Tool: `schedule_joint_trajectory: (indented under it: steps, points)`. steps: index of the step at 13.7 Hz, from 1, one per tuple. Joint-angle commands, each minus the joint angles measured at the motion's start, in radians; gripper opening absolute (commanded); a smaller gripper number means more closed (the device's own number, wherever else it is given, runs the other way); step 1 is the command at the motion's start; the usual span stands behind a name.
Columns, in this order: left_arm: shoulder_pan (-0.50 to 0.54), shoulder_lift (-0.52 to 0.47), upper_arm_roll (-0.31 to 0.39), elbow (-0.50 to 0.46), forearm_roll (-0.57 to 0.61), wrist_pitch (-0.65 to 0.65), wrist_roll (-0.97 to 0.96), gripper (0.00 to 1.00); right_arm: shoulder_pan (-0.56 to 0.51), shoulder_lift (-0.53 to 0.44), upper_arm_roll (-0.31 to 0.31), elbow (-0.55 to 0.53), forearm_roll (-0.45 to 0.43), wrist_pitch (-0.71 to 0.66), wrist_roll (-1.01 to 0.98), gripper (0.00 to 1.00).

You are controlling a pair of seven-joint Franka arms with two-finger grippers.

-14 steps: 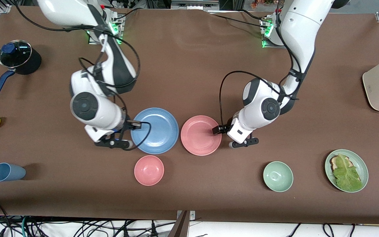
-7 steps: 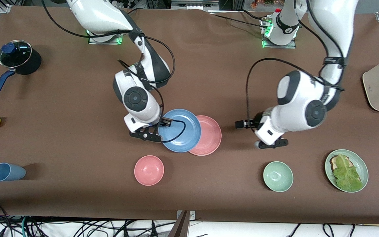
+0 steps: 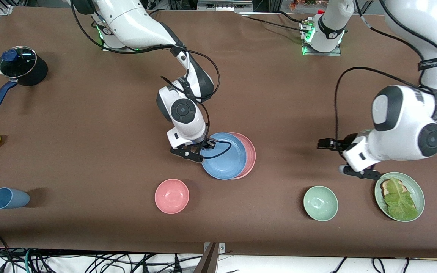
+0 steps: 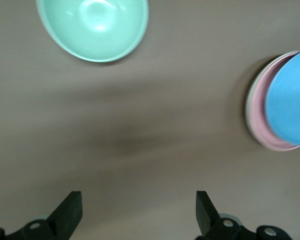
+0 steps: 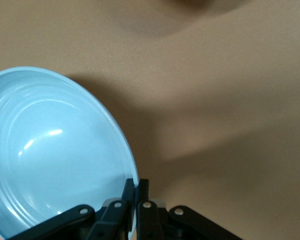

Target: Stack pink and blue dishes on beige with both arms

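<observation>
I see the right gripper (image 3: 199, 153) at frame centre, jaws pinched on the rim of the blue plate (image 3: 224, 156), on the edge toward the right arm's end. In the right wrist view the fingers (image 5: 135, 192) clamp that rim edge-on. Blue plate sits over the pink plate (image 3: 249, 155), offset; only a pink crescent shows. Left wrist view shows a pale rim under the pink, likely the beige plate (image 4: 250, 102). Left gripper (image 3: 349, 170) is at right of frame, jaws spread wide, nothing between them, over bare table next to the lettuce plate (image 3: 415, 185). No readable labels or writing. Pink bowl (image 3: 172, 196) sits lower-centre, green bowl (image 3: 320, 203) lower right; open brown table (image 3: 286, 113) between the two arms.
</observation>
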Motion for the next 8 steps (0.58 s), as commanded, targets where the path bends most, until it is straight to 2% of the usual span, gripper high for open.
schedule_joint_trajectory:
  steps: [1, 4, 8]
  points:
    - [0.026, -0.021, 0.014, 0.009, 0.050, -0.031, 0.112, 1.00, 0.012, 0.017, -0.009, 0.027, -0.002, 0.033, 0.063, 0.00]
    - [0.037, -0.027, 0.048, 0.035, 0.122, -0.045, 0.165, 1.00, 0.034, 0.017, -0.009, 0.027, 0.003, 0.028, 0.123, 0.00]
    - [0.038, -0.056, 0.048, 0.181, 0.167, -0.230, 0.155, 1.00, 0.046, 0.013, -0.007, 0.026, 0.010, 0.028, 0.180, 0.00]
